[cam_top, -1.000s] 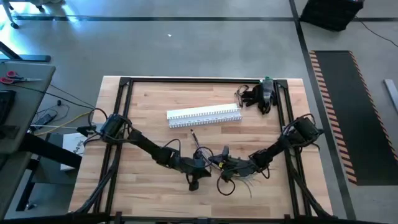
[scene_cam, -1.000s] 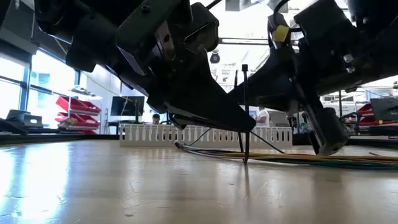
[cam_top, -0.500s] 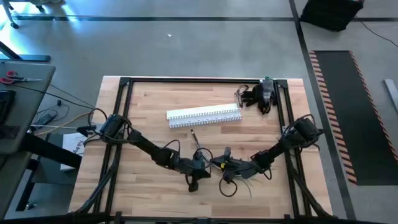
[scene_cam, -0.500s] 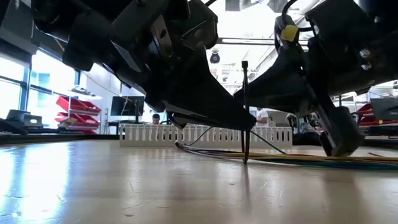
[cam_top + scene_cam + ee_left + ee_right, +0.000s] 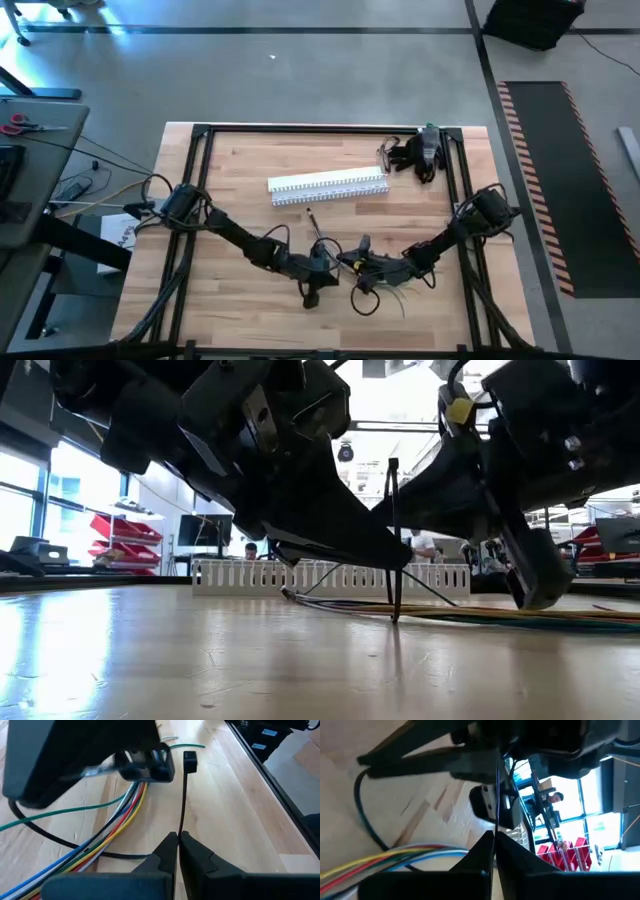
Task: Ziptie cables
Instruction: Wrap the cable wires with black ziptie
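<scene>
Two arms meet low over the near middle of the table (image 5: 240,190).

Left gripper (image 5: 335,262): reached in from the left, fingers pressed together on a black ziptie (image 5: 183,795). In the left wrist view the strap runs from between the fingertips out to its square head (image 5: 189,761), which is up above the wood. In the low view the ziptie (image 5: 393,540) stands upright, its lower end at the cables.

Right gripper (image 5: 362,264): reached in from the right, just beside the left gripper. In the right wrist view its fingers (image 5: 480,851) are closed to a thin line with the black strap (image 5: 497,795) running out from between them, so it pinches the same ziptie.

Cables (image 5: 385,292): a loose bunch on the wood beneath and just in front of the two grippers, with a dark loop curling toward the near edge. The left wrist view shows them (image 5: 117,820) as parallel coloured strands of blue, white, green, yellow and red, plus a separate green wire and a black one crossing. In the low view they lie flat (image 5: 500,616) and run off to the right.

Slotted channel (image 5: 328,186): white, lying behind the grippers toward the far side, well apart from the cables.

Black tool (image 5: 418,152): at the far right corner, with a green part.

Person (image 5: 553,798): seen in the room beyond the table in the right wrist view.
</scene>
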Motion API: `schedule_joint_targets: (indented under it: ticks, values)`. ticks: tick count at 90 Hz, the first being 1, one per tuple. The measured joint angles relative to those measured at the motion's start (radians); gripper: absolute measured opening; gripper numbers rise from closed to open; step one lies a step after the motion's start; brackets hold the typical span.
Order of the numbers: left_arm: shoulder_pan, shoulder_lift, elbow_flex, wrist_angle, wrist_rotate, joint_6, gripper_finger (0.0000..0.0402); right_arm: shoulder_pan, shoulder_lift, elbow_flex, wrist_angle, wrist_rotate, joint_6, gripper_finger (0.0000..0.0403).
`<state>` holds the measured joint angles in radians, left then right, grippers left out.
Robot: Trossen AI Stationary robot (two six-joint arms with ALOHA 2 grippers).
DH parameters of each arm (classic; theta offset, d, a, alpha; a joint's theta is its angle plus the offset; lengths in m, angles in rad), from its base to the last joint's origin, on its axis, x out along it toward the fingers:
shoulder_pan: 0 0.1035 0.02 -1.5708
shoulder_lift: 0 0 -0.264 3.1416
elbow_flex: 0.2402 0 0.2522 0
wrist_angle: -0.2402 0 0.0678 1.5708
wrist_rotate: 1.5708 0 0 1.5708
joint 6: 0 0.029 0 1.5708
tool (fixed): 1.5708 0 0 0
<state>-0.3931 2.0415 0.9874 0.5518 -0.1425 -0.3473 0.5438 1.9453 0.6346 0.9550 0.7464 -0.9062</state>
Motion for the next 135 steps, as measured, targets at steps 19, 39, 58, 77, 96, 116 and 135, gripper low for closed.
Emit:
schedule_joint_targets:
  ticks: [19, 39, 58, 77, 96, 116, 135]
  values:
    - [0.0, 0.0, 0.0, 0.0, 0.0, 0.0, 0.0, 0.003, 0.0, 0.0, -0.001, -0.003, 0.002, 0.0]
    - [0.0, 0.0, 0.0, -0.001, 0.0, 0.001, 0.0, 0.013, 0.0, 0.0, 0.022, -0.003, -0.003, 0.0]
    - [0.001, 0.0, 0.0, -0.002, 0.001, 0.002, 0.0, 0.029, 0.0, 0.0, 0.022, -0.003, -0.003, 0.0]
    - [0.002, 0.0, 0.0, -0.002, 0.001, 0.002, 0.0, 0.028, 0.0, 0.0, 0.023, 0.011, 0.0, 0.0]
    - [0.002, 0.0, 0.0, -0.002, 0.001, 0.002, 0.0, 0.028, 0.0, 0.0, 0.057, 0.012, -0.034, 0.0]
    - [0.002, 0.0, 0.0, -0.002, 0.001, 0.001, 0.0, 0.028, 0.0, 0.0, 0.058, 0.012, -0.073, 0.0]
    - [0.002, 0.0, 0.0, -0.002, 0.001, -0.002, 0.0, 0.027, 0.0, 0.0, 0.059, 0.011, -0.134, 0.0]
